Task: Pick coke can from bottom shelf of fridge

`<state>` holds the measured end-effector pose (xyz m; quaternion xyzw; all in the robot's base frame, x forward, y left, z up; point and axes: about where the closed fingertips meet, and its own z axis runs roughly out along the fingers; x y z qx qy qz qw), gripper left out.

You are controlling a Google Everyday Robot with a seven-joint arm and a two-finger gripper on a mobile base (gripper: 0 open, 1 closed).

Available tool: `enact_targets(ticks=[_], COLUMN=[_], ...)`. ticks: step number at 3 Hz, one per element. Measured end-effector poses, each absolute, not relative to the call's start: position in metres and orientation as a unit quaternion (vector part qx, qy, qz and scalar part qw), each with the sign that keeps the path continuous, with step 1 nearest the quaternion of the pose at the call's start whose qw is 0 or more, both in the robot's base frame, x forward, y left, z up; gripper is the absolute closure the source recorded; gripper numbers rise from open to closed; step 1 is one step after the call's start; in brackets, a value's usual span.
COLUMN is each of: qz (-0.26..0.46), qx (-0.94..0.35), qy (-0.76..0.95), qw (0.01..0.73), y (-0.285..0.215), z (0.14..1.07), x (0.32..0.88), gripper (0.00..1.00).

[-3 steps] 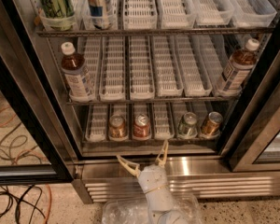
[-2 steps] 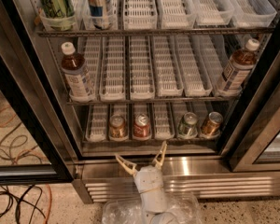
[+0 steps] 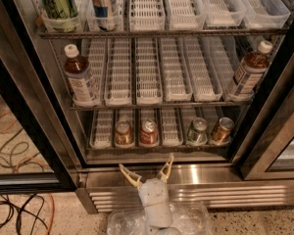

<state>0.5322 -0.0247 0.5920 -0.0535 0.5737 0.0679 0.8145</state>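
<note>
The fridge (image 3: 152,187) stands open before me with wire racks and a steel louvred base. On the bottom shelf (image 3: 170,127), in white lane trays, the red coke can (image 3: 148,132) stands second from the left. A brownish-orange can (image 3: 123,132) is just left of it. A green-silver can (image 3: 197,131) and another brownish can (image 3: 221,130) stand to the right. My gripper (image 3: 146,172) is open in front of the steel base, below the coke can and apart from it.
Two brown-liquid bottles (image 3: 81,81) (image 3: 249,71) stand at the ends of the middle rack. Tall containers (image 3: 59,1) sit on the top rack. Black door frames (image 3: 24,106) flank the opening. Cables (image 3: 14,212) lie on the floor at left.
My gripper has shifted slightly to the left in front of the steel base. The cans have not moved.
</note>
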Motion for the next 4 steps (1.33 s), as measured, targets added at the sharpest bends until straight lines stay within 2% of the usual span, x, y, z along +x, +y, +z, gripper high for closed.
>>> enact_targets(ticks=[1,2,3,4], qz=[0.068,0.068,0.068,0.067], qx=[-0.053,-0.053,-0.053,-0.052], qy=[0.574,0.574,0.574,0.575], qw=[0.814,0.814,0.814,0.813], y=[-0.0246,-0.0246,-0.0245,-0.0240], z=[0.5919,0.5919,0.5915,0.5899], x=[0.5322,0.5322,0.5321,0.5329], gripper=[0.12,0.29,0.21,0.26])
